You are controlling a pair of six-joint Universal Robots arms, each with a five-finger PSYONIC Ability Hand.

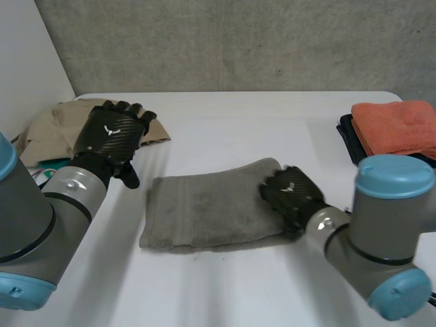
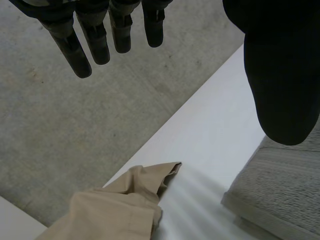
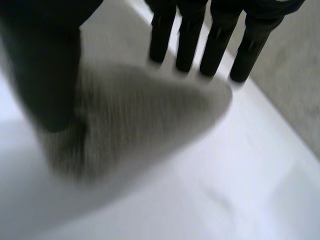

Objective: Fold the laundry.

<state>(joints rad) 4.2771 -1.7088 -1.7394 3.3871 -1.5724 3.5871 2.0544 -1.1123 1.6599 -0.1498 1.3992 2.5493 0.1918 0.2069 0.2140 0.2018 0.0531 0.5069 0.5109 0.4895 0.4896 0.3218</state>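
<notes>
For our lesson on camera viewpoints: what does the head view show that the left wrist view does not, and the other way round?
Only the head view: the right hand moving fast at the right edge of the grey towel, and the folded orange towel at the table's right side, lying on something black. Only the left wrist view: the left hand from its palm side, fingers straight and apart from the thumb, holding nothing. Both: the left hand, the tan garment, the grey towel and the white table.
</notes>
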